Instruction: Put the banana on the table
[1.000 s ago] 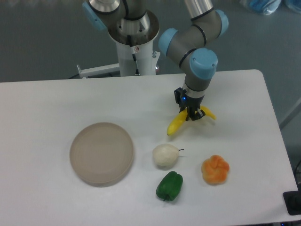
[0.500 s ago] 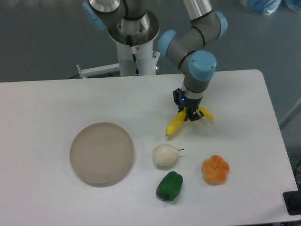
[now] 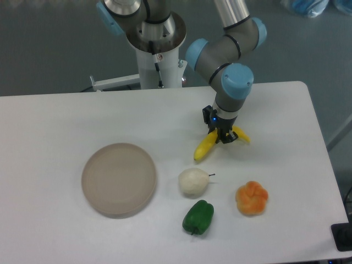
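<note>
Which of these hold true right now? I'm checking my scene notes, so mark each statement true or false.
1. The gripper is closed around the banana. True.
2. The banana lies on the plate. False: the plate holds nothing, and the banana is over the table to its right.
3. The green pepper sits below the white fruit in the picture. True.
4. The orange fruit touches the green pepper. False: they lie apart.

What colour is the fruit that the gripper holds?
Bright yellow: the banana in the gripper, seen in the fixed camera view.
</note>
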Robot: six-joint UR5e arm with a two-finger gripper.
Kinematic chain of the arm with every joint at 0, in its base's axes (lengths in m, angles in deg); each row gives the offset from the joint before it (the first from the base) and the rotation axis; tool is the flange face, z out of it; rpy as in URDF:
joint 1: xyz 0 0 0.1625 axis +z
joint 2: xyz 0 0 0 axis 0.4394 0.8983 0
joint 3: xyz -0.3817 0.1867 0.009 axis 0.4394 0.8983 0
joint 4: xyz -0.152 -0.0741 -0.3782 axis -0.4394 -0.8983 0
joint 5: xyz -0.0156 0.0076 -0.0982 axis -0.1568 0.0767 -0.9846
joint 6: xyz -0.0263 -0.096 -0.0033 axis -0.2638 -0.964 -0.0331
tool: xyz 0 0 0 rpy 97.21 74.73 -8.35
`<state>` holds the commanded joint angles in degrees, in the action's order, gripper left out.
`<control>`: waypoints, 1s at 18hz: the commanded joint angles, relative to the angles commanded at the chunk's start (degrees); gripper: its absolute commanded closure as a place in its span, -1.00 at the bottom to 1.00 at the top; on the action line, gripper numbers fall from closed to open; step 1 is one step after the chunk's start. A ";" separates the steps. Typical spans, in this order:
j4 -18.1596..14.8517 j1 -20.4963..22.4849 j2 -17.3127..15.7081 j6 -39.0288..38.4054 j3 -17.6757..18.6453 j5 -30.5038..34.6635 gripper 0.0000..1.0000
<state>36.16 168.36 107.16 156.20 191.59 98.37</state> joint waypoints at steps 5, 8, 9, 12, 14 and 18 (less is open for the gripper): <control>0.00 0.09 0.00 0.17 0.18 0.00 0.18; 0.00 0.09 -0.26 0.00 0.09 0.00 -0.26; 0.00 0.09 -0.44 0.00 0.00 0.00 -0.40; -0.09 0.18 -0.79 -0.26 -0.70 0.00 -0.73; -0.18 0.35 -0.97 -0.18 -1.75 0.00 -1.00; -0.35 0.53 -1.41 -0.26 -4.03 0.44 -1.00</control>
<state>35.81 168.89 105.75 155.94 187.55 98.81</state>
